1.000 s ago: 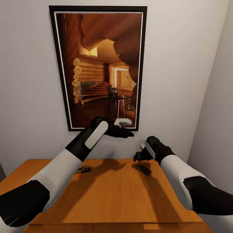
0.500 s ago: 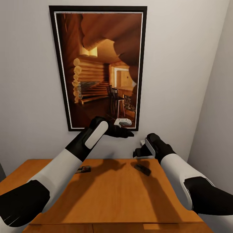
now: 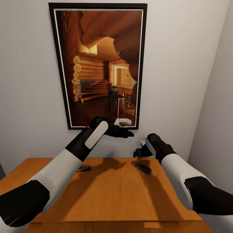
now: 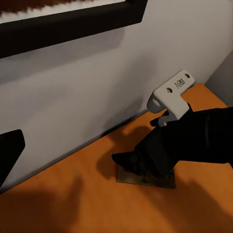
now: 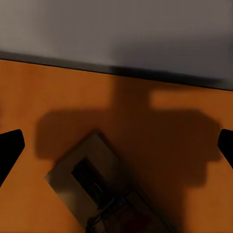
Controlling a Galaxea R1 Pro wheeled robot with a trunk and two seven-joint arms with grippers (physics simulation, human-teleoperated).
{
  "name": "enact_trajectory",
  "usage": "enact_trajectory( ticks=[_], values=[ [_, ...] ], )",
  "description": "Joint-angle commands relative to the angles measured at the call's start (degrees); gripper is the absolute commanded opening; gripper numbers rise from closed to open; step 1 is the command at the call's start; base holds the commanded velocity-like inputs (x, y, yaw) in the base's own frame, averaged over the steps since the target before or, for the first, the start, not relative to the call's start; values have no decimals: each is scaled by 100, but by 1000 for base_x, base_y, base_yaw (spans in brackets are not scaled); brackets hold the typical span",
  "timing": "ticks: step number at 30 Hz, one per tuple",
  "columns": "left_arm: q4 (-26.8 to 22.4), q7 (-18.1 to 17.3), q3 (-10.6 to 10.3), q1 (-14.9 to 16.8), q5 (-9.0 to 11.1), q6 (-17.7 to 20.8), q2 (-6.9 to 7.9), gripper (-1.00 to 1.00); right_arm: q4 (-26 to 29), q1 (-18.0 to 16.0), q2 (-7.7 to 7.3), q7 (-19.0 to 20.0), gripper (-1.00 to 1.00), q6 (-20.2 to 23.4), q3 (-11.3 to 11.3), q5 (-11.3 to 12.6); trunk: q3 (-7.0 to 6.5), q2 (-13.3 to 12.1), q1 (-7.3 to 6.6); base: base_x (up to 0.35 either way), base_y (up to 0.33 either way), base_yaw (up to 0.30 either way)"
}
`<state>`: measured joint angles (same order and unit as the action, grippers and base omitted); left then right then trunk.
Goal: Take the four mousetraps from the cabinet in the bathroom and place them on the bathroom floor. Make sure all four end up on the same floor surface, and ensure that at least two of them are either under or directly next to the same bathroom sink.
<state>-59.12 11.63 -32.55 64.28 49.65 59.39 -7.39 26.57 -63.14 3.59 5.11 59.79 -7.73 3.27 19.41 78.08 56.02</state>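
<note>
framed log-cabin picture (image 3: 98, 64) | hung on grey wall (image 3: 29, 81)

A small white bracket (image 4: 174, 94) on the right arm (image 4: 194, 141), seen from the left wrist, carries short dark lettering that looks like "ARM"; it is too small to be sure. Nothing else is legible.

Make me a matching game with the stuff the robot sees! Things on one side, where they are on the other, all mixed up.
Things:
1. picture
2. left mousetrap
3. right mousetrap
4. cabinet

Places:
A. just below the right gripper
B. hanging on the wall
C. beside the left arm's forearm, on the wood
D. under both mousetraps

Pairs: 1-B, 2-C, 3-A, 4-D
</note>
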Motion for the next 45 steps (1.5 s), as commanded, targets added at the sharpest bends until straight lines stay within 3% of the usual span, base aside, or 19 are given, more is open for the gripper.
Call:
enact_trajectory(
  ticks=[1,45],
  values=[
    [-3,59,-5,6,61,12,1,100,3,-5,-6,-2,100,21,-36,31,8,6,1,0,0,0],
    [-3,59,-11,6,58,12,-1,100,-568,-5,-24,-10,100,21,-44,21,8,6,1,0,0,0]
  ],
)
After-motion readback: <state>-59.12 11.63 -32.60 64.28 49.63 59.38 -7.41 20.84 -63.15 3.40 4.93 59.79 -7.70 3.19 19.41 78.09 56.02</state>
